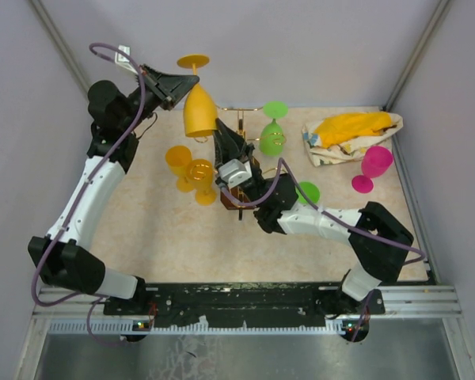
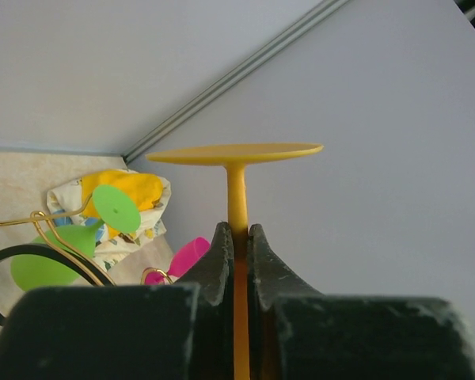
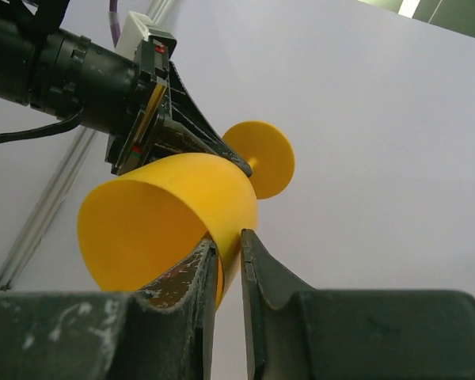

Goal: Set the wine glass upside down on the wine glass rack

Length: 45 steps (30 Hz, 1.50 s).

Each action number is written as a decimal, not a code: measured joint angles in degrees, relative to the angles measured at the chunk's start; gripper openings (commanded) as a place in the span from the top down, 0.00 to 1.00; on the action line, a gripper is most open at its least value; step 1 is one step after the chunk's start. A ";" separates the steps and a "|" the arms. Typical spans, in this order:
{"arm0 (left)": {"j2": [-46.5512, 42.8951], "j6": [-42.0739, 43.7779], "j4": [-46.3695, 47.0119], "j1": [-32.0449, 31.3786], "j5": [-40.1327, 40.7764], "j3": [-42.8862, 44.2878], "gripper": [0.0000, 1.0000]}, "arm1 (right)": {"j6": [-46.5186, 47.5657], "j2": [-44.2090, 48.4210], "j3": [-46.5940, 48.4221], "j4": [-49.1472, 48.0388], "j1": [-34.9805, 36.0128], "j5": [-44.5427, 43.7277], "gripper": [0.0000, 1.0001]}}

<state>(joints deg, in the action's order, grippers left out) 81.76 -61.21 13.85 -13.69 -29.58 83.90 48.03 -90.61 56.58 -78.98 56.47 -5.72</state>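
A yellow wine glass (image 1: 199, 111) hangs upside down in the air, foot up, above the back of the table. My left gripper (image 1: 191, 79) is shut on its stem (image 2: 237, 198), just under the foot (image 2: 236, 153). My right gripper (image 1: 218, 127) reaches up from below and pinches the bowl's rim (image 3: 166, 222), one finger inside, one outside. The gold wire wine glass rack (image 1: 240, 117) stands right behind my right wrist; its base is mostly hidden by that arm. Its curled arms show in the left wrist view (image 2: 51, 237).
Two other yellow glasses stand on the table and a green glass (image 1: 271, 138) hangs on the rack. A second green glass foot (image 1: 307, 192) shows by my right arm. A pink glass (image 1: 374, 164) and a bundled yellow cloth (image 1: 352, 134) lie at the back right.
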 measured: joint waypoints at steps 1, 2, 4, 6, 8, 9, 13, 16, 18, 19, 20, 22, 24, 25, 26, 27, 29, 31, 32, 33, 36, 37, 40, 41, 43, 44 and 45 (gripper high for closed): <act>0.00 0.00 0.52 0.00 0.00 -0.17 1.00 | 0.00 -0.02 -0.02 0.17 0.04 0.00 0.77; 0.00 0.04 0.81 -0.02 0.02 -0.31 1.00 | -0.02 -0.02 -0.02 0.31 0.04 0.00 0.76; 0.00 0.26 1.33 -0.04 -0.07 -0.48 1.00 | -0.02 -0.02 -0.02 0.72 0.04 -0.17 0.75; 0.00 0.66 1.57 -0.09 -0.22 -0.50 1.00 | 0.00 -0.02 -0.02 0.92 0.04 -0.35 0.75; 0.00 1.01 1.60 -0.13 -0.26 -0.57 1.00 | 0.00 -0.02 -0.02 1.03 0.04 -0.63 0.71; 0.00 1.11 1.60 -0.13 -0.28 -0.59 1.00 | 0.02 -0.02 -0.04 1.05 0.04 -0.81 0.67; 0.00 2.16 1.49 -0.26 -0.57 -0.70 1.00 | 0.22 -0.02 -0.04 0.98 -0.02 -2.16 0.53; -0.04 3.76 0.81 -0.24 -0.33 -0.74 1.00 | 0.20 -0.02 -0.44 0.70 -0.09 -3.50 0.45; -0.22 5.44 -0.28 0.26 0.39 -0.72 1.00 | 0.31 -0.02 -0.83 0.81 -0.13 -4.33 0.42; -0.31 6.10 -0.87 0.48 0.79 -0.72 1.00 | 0.31 0.00 -1.01 0.94 -0.15 -4.83 0.40; -0.44 7.08 -1.62 0.83 1.36 -0.72 1.00 | 0.31 0.02 -1.14 1.07 -0.31 -5.31 0.38; -0.79 8.81 -3.26 1.79 2.56 -0.68 1.00 | 0.28 0.20 -1.53 1.92 -0.42 -6.08 0.35; -1.22 10.99 -4.68 3.19 3.93 -0.63 1.00 | 0.24 0.52 -2.14 2.95 -0.50 -6.69 0.32; -1.36 12.13 -5.35 3.89 4.70 -0.55 1.00 | 0.20 0.85 -2.56 3.65 -0.52 -6.97 0.30; -1.53 13.79 -5.99 4.83 5.75 -0.44 1.00 | 0.15 1.11 -2.82 4.02 -0.52 -7.28 0.27; -1.62 15.21 -6.43 5.49 6.58 -0.44 1.00 | 0.09 1.55 -3.06 4.76 -0.52 -7.52 0.25; -1.66 18.62 -7.17 6.97 8.76 -0.44 1.00 | -0.24 2.93 -3.48 6.80 -0.66 -8.44 0.20; -1.64 22.16 -7.80 8.22 11.28 -0.44 1.00 | -0.83 4.17 -3.76 8.09 -0.72 -9.73 0.17; -1.62 24.41 -7.87 8.79 12.79 -0.46 1.00 | -1.31 4.94 -3.82 8.81 -0.79 -10.45 0.15; -1.62 26.12 -7.78 9.11 13.94 -0.48 1.00 | -1.73 5.55 -3.98 9.27 -0.81 -10.88 0.14; -1.49 32.00 -6.58 9.94 17.66 -0.85 1.00 | -3.08 8.22 -4.46 12.66 -1.11 -12.11 0.12; -1.31 34.10 -5.73 10.05 19.02 -1.14 1.00 | -3.39 9.14 -4.46 13.86 -1.25 -12.72 0.12; -0.72 39.32 -0.57 10.27 22.97 -4.44 1.00 | -4.39 11.08 -4.61 15.82 -1.97 -14.12 0.12; -0.39 41.75 2.38 10.36 24.13 -7.37 1.00 | -4.68 11.89 -5.01 16.50 -2.32 -14.53 0.12; 0.35 43.52 4.70 10.51 24.33 -9.73 1.00 | -5.11 12.87 -5.33 17.59 -2.89 -15.23 0.12; 1.07 44.65 6.38 10.60 24.30 -11.32 1.00 | -5.22 13.20 -5.33 18.08 -3.17 -15.50 0.12; 1.77 45.62 7.69 10.67 24.20 -12.57 1.00 | -5.31 13.44 -5.33 18.62 -3.45 -15.76 0.12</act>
<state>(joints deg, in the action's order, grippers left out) 83.53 -15.59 21.54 -3.03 -5.39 71.33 42.72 -77.17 51.24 -60.36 53.01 -21.47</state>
